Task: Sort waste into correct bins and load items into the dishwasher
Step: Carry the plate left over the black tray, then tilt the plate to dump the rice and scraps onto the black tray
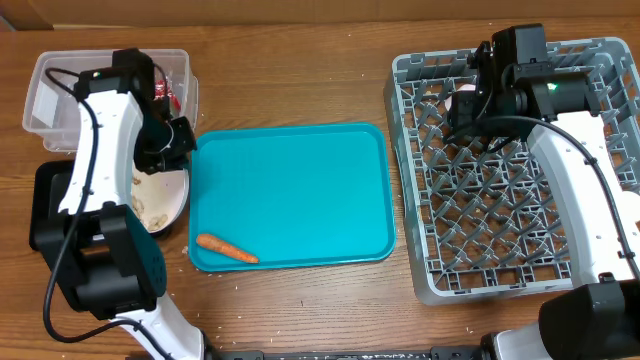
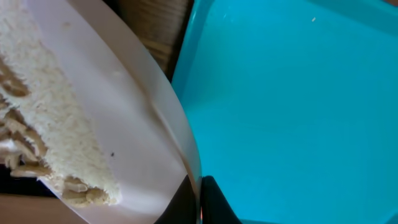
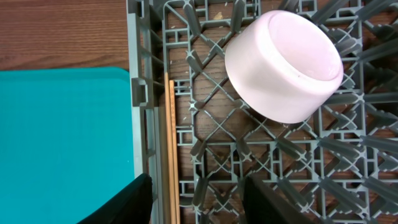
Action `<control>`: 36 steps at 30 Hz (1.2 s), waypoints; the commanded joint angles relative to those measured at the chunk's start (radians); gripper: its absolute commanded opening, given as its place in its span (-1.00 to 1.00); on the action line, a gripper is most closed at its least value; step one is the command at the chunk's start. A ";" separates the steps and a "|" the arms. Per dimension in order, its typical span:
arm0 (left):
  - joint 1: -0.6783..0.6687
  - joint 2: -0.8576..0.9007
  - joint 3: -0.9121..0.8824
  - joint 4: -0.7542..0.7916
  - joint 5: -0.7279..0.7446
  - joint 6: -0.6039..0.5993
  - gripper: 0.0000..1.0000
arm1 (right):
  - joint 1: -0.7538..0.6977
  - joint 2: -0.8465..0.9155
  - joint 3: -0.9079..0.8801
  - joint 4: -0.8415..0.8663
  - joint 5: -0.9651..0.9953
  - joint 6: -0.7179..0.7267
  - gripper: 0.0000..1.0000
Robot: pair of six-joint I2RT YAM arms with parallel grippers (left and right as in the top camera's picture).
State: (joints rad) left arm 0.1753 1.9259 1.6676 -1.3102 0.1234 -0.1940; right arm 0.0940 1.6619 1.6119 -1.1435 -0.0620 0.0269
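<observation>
My left gripper (image 1: 178, 150) (image 2: 198, 199) is shut on the rim of a white bowl (image 1: 172, 205) (image 2: 124, 99), held tilted beside the teal tray's left edge. Beige food scraps with white crumbs (image 1: 150, 205) (image 2: 37, 137) lie inside it. A small orange carrot (image 1: 227, 248) lies on the teal tray (image 1: 300, 190). My right gripper (image 1: 470, 105) (image 3: 202, 202) is open and empty above the grey dish rack (image 1: 505, 260) (image 3: 140, 93). A pink bowl (image 3: 283, 65) sits upside down in the rack, and wooden chopsticks (image 3: 171, 149) lie along the rack's left wall.
A clear tub (image 1: 50, 95) with red wrappers (image 1: 165, 95) stands at the back left. A black tray (image 1: 45, 200) lies in front of it, partly under the left arm. The teal tray (image 2: 298, 106) sits between the bins and the rack.
</observation>
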 commanded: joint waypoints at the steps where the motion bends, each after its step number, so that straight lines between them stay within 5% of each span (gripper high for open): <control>1: 0.050 -0.023 -0.011 0.015 0.099 0.117 -0.92 | 0.000 -0.001 0.011 0.004 0.008 0.002 -0.01; 19: 0.394 -0.023 -0.011 -0.141 0.824 0.734 -0.92 | 0.000 -0.001 0.011 0.004 0.008 0.003 -0.01; 32: 0.544 -0.023 -0.011 -0.199 0.918 0.776 -0.92 | 0.000 -0.001 0.011 -0.005 0.008 0.002 -0.01; 36: 0.580 -0.023 -0.011 -0.257 1.010 0.876 -0.92 | 0.000 -0.001 0.011 -0.005 0.008 0.002 -0.01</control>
State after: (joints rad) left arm 0.7319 1.9259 1.6573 -1.5421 1.0168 0.5789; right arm 0.0940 1.6619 1.6119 -1.1522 -0.0620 0.0265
